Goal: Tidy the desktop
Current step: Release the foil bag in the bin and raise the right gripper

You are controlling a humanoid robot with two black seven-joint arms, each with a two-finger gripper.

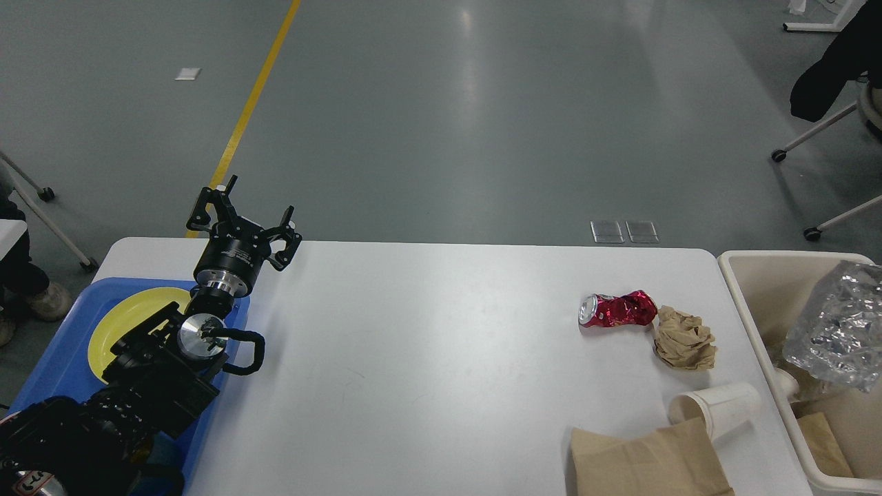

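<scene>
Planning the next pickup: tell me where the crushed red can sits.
In the head view, the crushed red can lies on its side on the desktop's right half, touching the crumpled brown paper beside it.

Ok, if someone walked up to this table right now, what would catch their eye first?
Probably the crushed red can on the right of the white desktop, beside a crumpled brown paper ball. Next, the left gripper, open and raised over the blue tray holding a yellow plate.

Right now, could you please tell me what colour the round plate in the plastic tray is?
Yellow; the round plate shows best in the head view, resting in the blue tray.
</scene>
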